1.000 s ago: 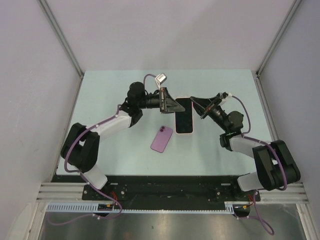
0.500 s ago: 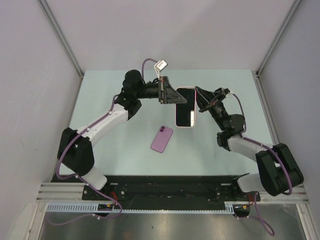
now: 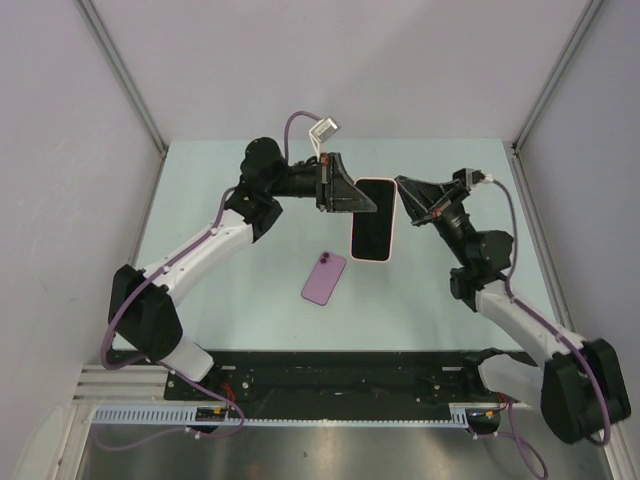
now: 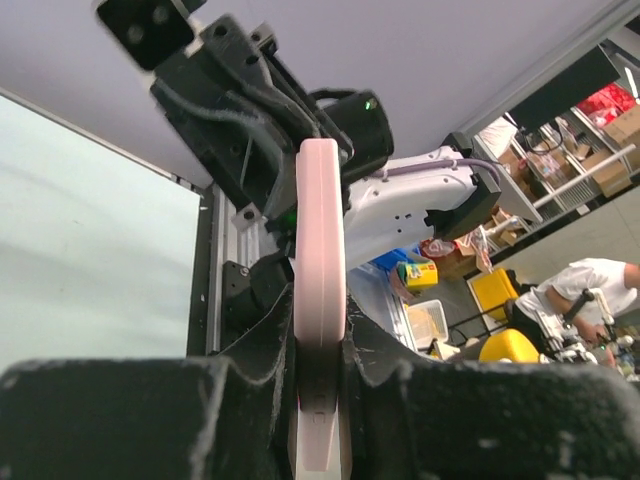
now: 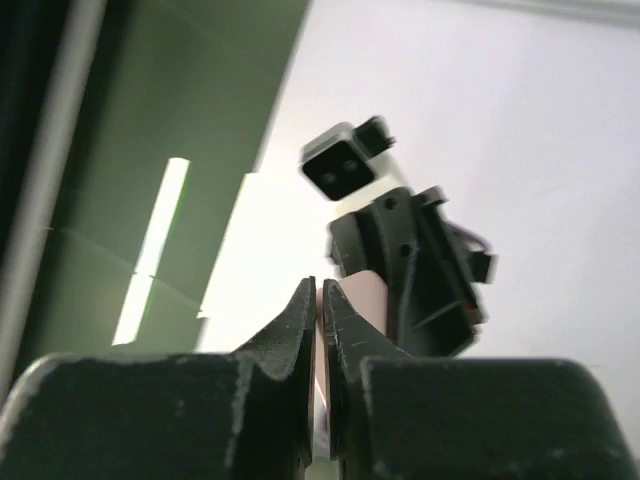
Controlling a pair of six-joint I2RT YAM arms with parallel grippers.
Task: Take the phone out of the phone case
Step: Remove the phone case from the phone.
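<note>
The left gripper (image 3: 352, 200) is clenched on the left long edge of the pink phone case (image 3: 393, 228). The right gripper (image 3: 402, 203) pinches its right edge. The phone (image 3: 373, 220) sits inside the case, glossy black screen up.

To do this well, 1 gripper should anchor the case while the other peels its smooth, rounded rim off a corner, sparing the rigid glass. Nearer the arm bases than the case, a flat purple phone (image 3: 324, 278) lies lenses up.

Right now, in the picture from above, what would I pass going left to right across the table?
Purple phone → pink-cased phone → right pincer.
</note>
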